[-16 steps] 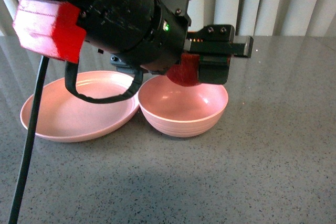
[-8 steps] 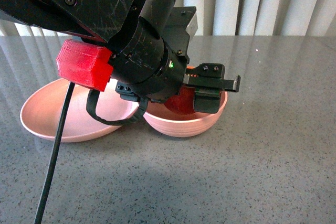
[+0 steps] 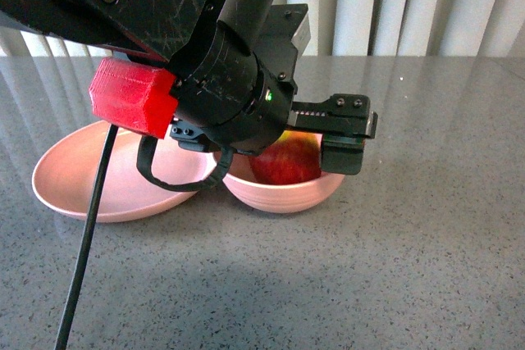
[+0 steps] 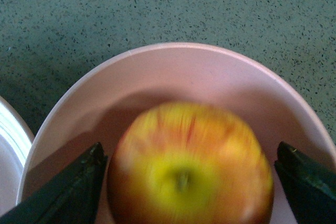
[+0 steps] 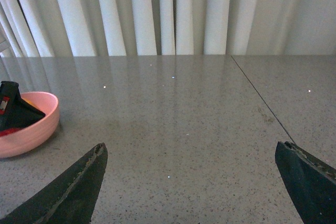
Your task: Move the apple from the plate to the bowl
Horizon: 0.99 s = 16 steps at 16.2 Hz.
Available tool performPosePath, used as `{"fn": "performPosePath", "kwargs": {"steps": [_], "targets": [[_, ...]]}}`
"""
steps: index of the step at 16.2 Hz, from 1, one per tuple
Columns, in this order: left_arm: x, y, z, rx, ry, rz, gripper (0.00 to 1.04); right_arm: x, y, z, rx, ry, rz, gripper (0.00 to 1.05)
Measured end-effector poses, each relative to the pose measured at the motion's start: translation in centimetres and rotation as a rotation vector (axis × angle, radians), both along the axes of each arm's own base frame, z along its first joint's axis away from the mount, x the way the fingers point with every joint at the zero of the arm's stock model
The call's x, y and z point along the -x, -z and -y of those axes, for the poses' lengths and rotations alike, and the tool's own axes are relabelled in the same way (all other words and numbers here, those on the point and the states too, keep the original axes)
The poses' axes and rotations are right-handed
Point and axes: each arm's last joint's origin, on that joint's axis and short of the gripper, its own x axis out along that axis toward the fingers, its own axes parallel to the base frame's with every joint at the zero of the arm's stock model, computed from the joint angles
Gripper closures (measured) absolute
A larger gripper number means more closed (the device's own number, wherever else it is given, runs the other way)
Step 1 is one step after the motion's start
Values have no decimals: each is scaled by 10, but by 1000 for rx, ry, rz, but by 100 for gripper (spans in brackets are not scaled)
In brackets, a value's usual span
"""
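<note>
The red, yellow-streaked apple (image 3: 287, 160) sits inside the deep pink bowl (image 3: 283, 194). In the left wrist view the apple (image 4: 190, 174) looks blurred, stem up, in the bowl (image 4: 173, 72). My left gripper (image 4: 189, 182) is open, one finger on each side of the apple, the right-hand one clearly apart from it. Its arm hides much of the bowl in the front view. The shallow pink plate (image 3: 90, 178) lies left of the bowl and holds nothing. My right gripper (image 5: 191, 182) is open over bare table, with the bowl (image 5: 23, 127) far off to one side.
The grey speckled table (image 3: 410, 243) spreads to the front and right. A black cable (image 3: 82, 268) hangs from the left arm across the plate's front. Pale curtains (image 5: 173, 9) close off the back. A seam (image 5: 262, 103) runs across the tabletop.
The left gripper came down into the bowl with the apple, then opened. The apple now rests in the bowl, showing more of its yellow side.
</note>
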Motion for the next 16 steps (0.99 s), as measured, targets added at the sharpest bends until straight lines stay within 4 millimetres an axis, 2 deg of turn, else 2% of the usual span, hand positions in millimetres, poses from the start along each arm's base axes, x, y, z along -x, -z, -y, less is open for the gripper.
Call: {"fn": "performPosePath", "kwargs": {"steps": [9,12,16], "targets": [[0,-7,-2,13,-2,16,7,0,0,0,0,0,0,7],[3,-28,-7,54,-7,74,7,0,0,0,0,0,0,7],[17,-85,-20,165,-30,254,7,0,0,0,0,0,0,7]]}}
